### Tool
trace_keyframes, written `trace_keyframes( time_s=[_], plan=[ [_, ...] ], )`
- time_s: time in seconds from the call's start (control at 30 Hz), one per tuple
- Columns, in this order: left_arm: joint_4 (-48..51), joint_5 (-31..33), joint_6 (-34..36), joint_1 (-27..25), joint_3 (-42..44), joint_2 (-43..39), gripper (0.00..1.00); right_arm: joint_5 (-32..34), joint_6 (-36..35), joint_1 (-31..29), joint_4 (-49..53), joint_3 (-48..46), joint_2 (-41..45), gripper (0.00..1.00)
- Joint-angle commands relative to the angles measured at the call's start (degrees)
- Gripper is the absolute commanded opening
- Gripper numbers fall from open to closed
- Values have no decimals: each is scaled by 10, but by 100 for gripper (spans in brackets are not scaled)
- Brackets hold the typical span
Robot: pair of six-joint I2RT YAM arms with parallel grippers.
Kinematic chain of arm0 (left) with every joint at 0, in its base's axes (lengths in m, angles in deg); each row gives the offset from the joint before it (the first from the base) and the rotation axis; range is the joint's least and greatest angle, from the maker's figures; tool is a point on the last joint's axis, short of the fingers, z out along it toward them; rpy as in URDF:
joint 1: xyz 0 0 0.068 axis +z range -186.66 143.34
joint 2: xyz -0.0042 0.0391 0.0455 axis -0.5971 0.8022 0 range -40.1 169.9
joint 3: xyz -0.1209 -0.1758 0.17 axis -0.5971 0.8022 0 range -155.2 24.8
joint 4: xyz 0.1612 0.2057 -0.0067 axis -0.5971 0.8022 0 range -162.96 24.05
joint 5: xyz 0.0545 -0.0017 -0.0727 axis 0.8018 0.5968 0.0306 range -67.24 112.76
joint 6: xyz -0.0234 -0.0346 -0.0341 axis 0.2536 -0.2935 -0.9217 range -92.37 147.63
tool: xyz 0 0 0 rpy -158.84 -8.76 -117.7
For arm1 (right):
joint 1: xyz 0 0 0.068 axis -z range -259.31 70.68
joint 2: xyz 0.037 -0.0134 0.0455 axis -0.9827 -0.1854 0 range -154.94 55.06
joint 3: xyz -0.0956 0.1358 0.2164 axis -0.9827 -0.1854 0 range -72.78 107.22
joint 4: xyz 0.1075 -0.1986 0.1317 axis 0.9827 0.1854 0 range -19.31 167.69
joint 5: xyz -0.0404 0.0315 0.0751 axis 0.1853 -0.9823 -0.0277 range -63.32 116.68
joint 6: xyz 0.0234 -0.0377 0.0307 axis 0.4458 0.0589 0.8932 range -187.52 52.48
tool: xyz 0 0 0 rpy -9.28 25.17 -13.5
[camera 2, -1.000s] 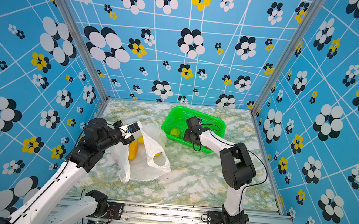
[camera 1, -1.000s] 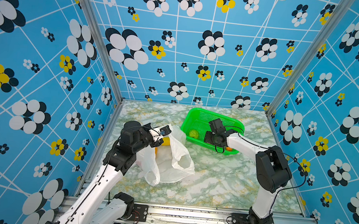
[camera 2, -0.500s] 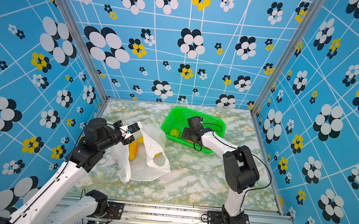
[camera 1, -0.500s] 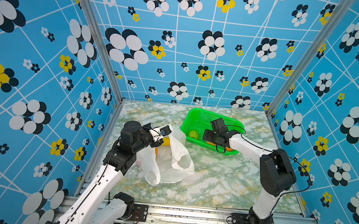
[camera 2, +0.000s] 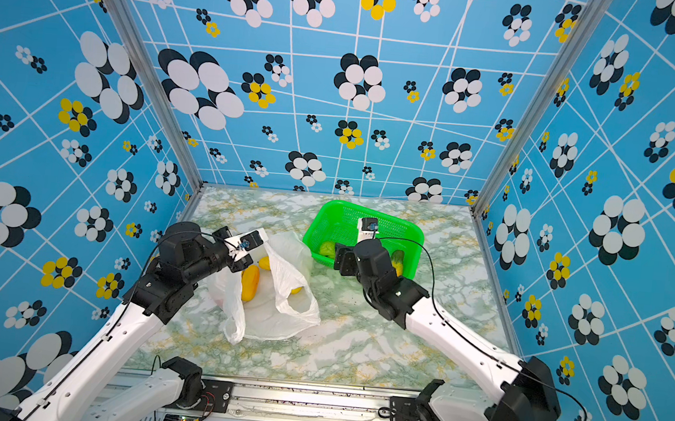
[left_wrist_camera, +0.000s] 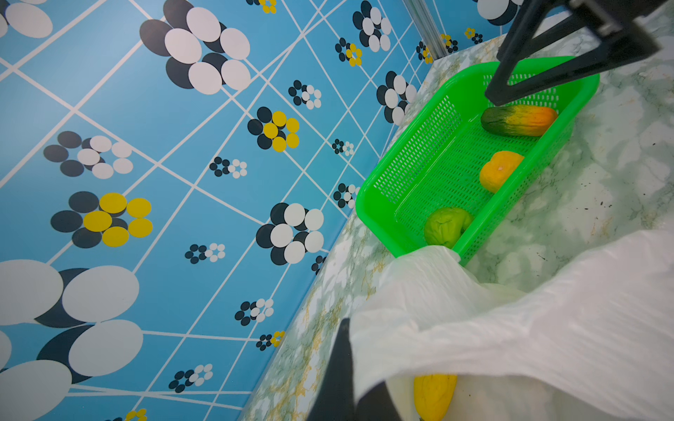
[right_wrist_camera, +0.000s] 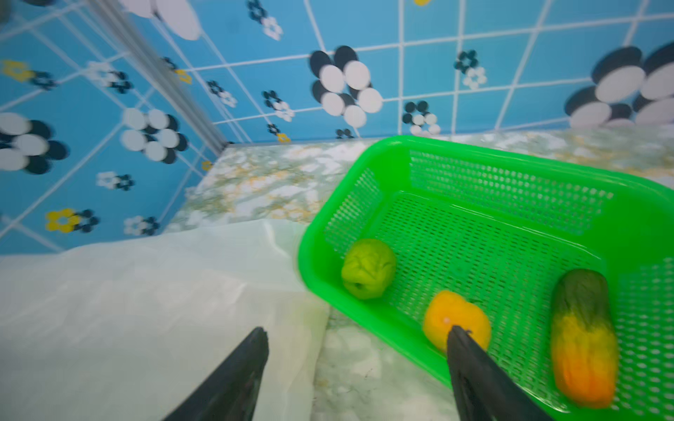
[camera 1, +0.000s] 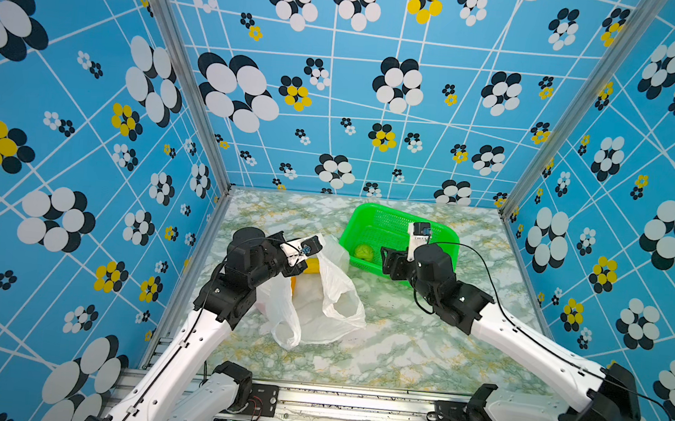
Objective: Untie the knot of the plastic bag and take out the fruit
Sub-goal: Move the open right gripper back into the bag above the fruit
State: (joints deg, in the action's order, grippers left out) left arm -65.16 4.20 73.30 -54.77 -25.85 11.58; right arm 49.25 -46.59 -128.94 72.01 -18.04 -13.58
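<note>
The white plastic bag [camera 1: 321,302] lies open on the marble table, its loop handles loose and apart; no knot shows. My left gripper [camera 1: 301,263] is shut on the bag's upper edge [left_wrist_camera: 437,328] and holds the mouth up. Yellow fruit [camera 2: 250,282] lies inside the bag, also seen in the left wrist view [left_wrist_camera: 434,395]. My right gripper [right_wrist_camera: 357,330] is open and empty, hovering over the gap between the bag and the green basket [right_wrist_camera: 510,153]. The basket holds a green round fruit [right_wrist_camera: 368,268], an orange one [right_wrist_camera: 456,320] and a green-orange long one [right_wrist_camera: 583,339].
The green basket [camera 1: 369,210] stands at the back right of the table, close to the bag. Blue flowered walls with metal corner posts [camera 1: 180,81] close in three sides. Bare marble [camera 1: 419,352] stretches in front of the bag and basket.
My right gripper has risen up out of the basket, its jaws wide. The left arm and the bag have stayed still.
</note>
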Motion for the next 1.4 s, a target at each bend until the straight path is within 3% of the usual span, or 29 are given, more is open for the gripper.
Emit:
trace_keyframes(
  time_s=[0.0,0.07,0.2,0.47,0.7,0.93,1.1,1.23,1.37],
  plan=[
    [3,1,1,-3,6,-2,0,95,-134,-102,-117,-29,31,78],
    [7,1,1,-1,2,3,0,112,-159,-161,-145,-31,27,76],
    [6,5,3,0,6,2,0,128,-151,-224,-152,-12,-27,68],
    [8,9,-8,2,0,4,0,219,-191,-329,-166,74,-210,58],
    [2,1,-9,2,2,3,0,260,-131,-329,-130,136,-323,54],
    [6,7,-3,-3,4,-3,0,261,-70,-299,-65,180,-384,54],
    [6,6,-2,-2,4,-2,0,244,36,-244,22,206,-416,58],
    [7,5,0,-5,4,-4,0,240,55,-218,73,241,-451,61],
    [6,1,-1,-3,4,-1,0,230,73,-199,104,268,-482,72]
  ],
)
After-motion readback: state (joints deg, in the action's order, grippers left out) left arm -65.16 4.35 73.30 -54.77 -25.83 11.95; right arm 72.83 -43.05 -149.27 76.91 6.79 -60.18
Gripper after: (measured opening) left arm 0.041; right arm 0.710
